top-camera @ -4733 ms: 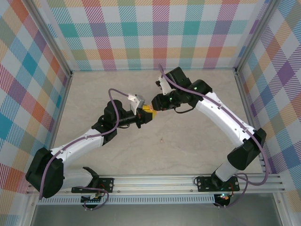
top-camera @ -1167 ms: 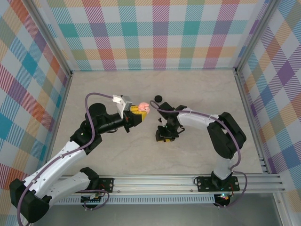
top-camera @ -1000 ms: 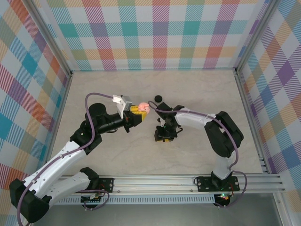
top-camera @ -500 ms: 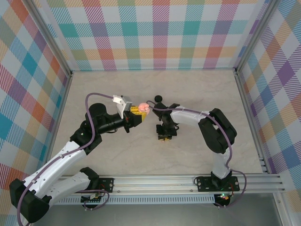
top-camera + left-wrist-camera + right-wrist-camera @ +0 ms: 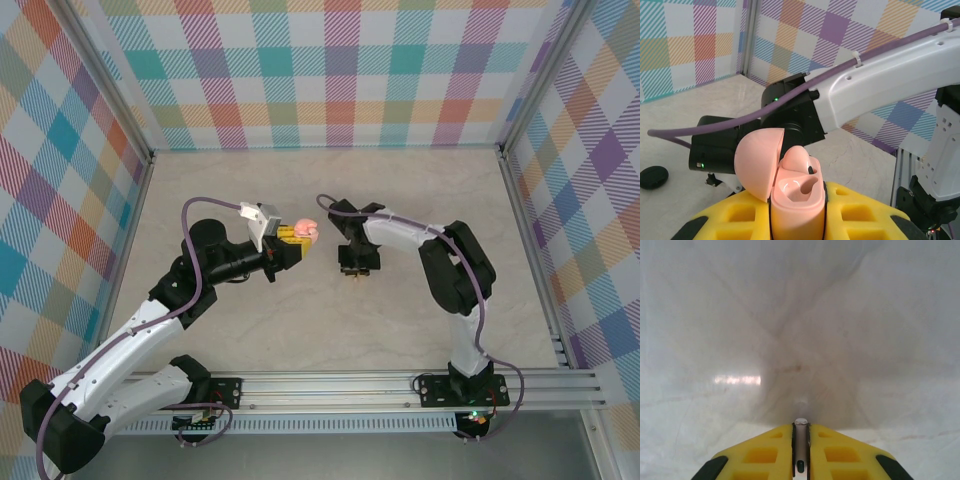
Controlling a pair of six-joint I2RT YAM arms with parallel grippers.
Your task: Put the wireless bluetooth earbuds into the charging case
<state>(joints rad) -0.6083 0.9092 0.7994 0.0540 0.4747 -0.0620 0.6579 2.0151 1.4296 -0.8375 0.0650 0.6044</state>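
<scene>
Mid-frame, with bare bench (image 5: 400, 330) lying open around, the left hand (image 5: 293, 240) is pinching the open pink charging case (image 5: 795, 210), one pink earbud (image 5: 797, 157) sitting inside, while the right hand (image 5: 353, 268) beside it is pinching a pale earbud (image 5: 800, 423).

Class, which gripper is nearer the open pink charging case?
Left. The left gripper clamps the pink case; the right gripper, pinching a pale earbud, sits apart to its right.

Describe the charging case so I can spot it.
Near the table's middle, find the left gripper. The case clamped there is pale pink, lid open, one earbud inside; the puck on the table is black.
</scene>
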